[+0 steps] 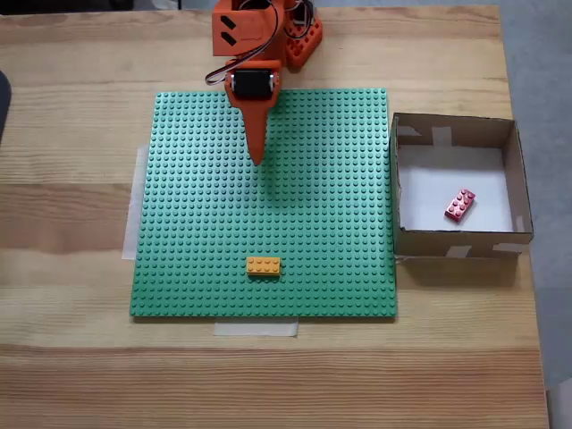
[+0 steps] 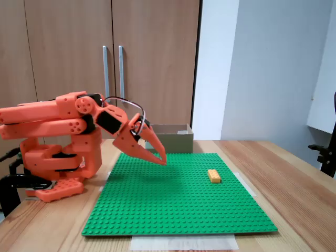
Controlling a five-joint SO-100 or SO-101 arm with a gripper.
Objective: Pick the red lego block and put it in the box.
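The red lego block (image 1: 459, 205) lies tilted on the white floor of the box (image 1: 455, 240), towards its front side. The box (image 2: 170, 137) is brown cardboard and stands off the right edge of the green baseplate. My orange gripper (image 1: 258, 159) hangs over the baseplate's upper middle, far left of the box. Its fingers meet at a point with nothing between them. In a fixed view from the side, the gripper (image 2: 161, 159) points down at the plate, tip just above the studs, arm folded back. The box's inside is hidden there.
A green studded baseplate (image 1: 188, 223) covers the table's middle, taped at its edges. A yellow-orange brick (image 1: 263, 265) sits near its front edge, and the same brick (image 2: 213, 175) shows from the side. The arm's orange base (image 2: 52, 168) stands behind the plate.
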